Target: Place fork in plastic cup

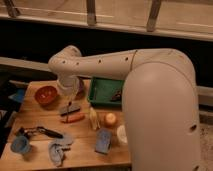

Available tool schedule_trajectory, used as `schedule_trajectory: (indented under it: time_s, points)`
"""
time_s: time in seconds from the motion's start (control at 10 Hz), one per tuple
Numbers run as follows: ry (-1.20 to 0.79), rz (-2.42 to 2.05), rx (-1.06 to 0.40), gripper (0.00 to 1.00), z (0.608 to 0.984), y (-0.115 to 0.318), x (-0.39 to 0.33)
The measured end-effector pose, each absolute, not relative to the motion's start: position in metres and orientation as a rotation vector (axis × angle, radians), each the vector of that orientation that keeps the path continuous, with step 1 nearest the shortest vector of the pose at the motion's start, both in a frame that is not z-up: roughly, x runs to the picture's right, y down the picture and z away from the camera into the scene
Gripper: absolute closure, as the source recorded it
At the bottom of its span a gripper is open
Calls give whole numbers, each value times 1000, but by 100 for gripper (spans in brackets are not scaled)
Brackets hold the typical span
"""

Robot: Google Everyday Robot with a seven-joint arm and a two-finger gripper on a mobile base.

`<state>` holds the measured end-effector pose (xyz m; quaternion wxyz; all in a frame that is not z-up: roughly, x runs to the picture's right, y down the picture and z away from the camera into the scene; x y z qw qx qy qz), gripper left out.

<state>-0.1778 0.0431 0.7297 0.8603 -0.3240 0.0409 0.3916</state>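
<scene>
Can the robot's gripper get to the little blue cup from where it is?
Probably yes. The gripper hangs high up behind the long orange thing; the blue cup stands at the table's front left corner, with only the low black-handled utensil lying between them.

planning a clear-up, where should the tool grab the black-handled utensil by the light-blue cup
Probably mid-handle, from straight above. The black-handled utensil lies flat on the wooden table, its thin handle running left to right, so jaws would close across it front to back. The tool, shut, hangs high up behind the carrot.
</scene>
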Motion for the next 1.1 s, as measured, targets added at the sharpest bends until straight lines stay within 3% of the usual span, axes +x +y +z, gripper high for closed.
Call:
schedule_trajectory:
  time_s: [0.5, 1.1]
  points:
    - [-38, 681, -757, 100, 695, 66, -225]
    - [-195, 524, -790, 100, 657, 76, -335]
